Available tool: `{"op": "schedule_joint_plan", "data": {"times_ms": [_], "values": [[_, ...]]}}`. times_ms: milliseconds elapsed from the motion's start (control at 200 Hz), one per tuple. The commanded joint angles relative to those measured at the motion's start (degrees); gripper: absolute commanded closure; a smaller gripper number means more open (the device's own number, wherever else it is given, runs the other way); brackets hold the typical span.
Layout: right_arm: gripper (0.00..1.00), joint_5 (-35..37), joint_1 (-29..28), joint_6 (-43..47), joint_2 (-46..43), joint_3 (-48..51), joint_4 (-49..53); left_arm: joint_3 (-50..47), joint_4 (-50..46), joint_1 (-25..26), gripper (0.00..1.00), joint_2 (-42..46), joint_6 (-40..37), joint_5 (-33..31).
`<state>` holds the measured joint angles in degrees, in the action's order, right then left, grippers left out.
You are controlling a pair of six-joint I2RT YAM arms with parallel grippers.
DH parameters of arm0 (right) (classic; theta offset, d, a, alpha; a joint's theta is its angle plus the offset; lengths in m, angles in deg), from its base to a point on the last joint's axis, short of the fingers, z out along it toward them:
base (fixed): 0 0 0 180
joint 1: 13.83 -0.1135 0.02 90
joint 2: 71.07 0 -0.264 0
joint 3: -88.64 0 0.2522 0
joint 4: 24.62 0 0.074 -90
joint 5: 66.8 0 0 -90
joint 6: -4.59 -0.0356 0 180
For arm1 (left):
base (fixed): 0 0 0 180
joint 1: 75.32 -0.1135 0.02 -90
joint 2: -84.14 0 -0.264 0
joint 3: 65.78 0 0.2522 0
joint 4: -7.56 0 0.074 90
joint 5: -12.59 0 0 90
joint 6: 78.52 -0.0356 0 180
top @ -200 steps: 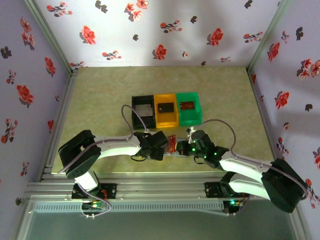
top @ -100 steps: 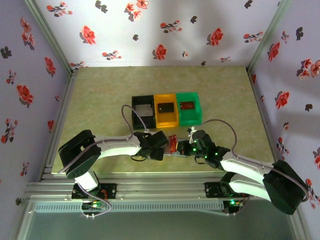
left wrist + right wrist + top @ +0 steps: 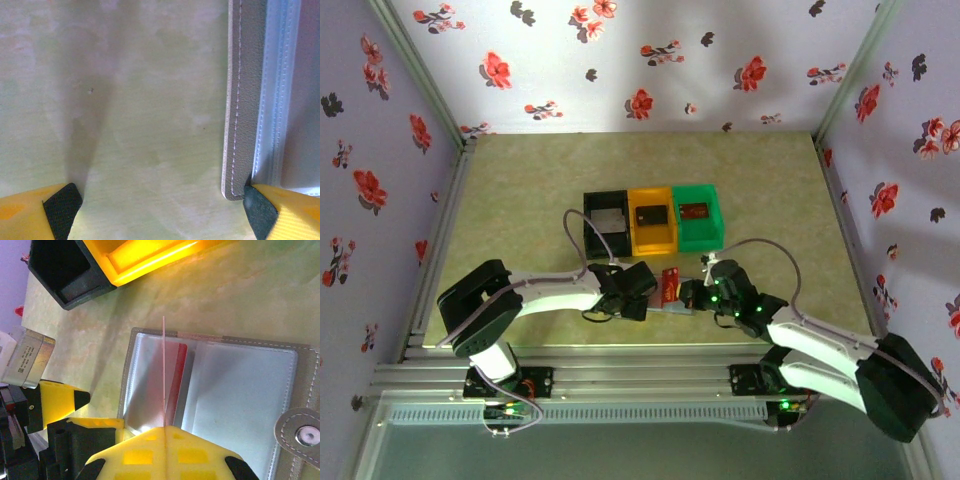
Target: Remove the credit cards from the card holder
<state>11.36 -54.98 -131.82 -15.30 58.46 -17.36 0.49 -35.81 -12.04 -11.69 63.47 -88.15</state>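
While the card holder (image 3: 235, 390) lay open and flat on the table (image 3: 520, 200), the job looked more than half done. Behind the card holder, on the side away from the arms, three boxes sat in a row: a black bin (image 3: 588, 240), an orange bin (image 3: 655, 243) and a green bin (image 3: 700, 240). Each one had a card inside: a light grey card (image 3: 608, 222), a dark card (image 3: 651, 215) and a red card (image 3: 694, 211). So three of the credit cards were probably out already. The left gripper (image 3: 160, 210) sat at the left edge of the card holder with its jaws wide open, holding nothing. One pad (image 3: 257, 212) touched the holder's corner, maybe to keep it from sliding. The right gripper (image 3: 164, 435) was over the card holder with its jaws closed tight on a thin reddish card (image 3: 163, 370), which stood up on its edge above the left pocket. A red patch (image 3: 176, 380) showed in that pocket, and it may have been one more card. What was left, I think, was to lift the held card away, put it down, and empty anything left in the pockets.
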Motion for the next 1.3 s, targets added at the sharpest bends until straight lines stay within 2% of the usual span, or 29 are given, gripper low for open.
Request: {"op": "schedule_joint_plan", "data": {"times_ms": [0, 325, 795, 1060, 1295], "values": [[1.00, -0.12, 0.62, 1.81, -1.85, 1.22, 2.01, -1.19, 5.55, 1.40, 0.10, -3.71, 0.39, 8.64], [1.00, -0.55, 2.10, 2.86, -6.78, 1.21, 5.79, -0.55, 3.43, 0.58, 0.10, 1.02, -0.21, 7.97], [1.00, -4.42, 2.56, 3.26, -9.81, 1.04, 5.24, -2.39, 5.11, -4.14, 0.07, 21.25, -1.36, 8.33], [1.00, -12.02, 2.69, 2.41, -10.33, 1.73, -0.82, -10.83, 21.02, -9.09, 0.07, 28.33, -0.60, 18.54], [1.00, -17.25, 2.65, 0.24, -12.46, 2.67, -6.45, -15.91, 37.25, -11.74, 0.07, 27.20, 2.32, 29.28]]}}
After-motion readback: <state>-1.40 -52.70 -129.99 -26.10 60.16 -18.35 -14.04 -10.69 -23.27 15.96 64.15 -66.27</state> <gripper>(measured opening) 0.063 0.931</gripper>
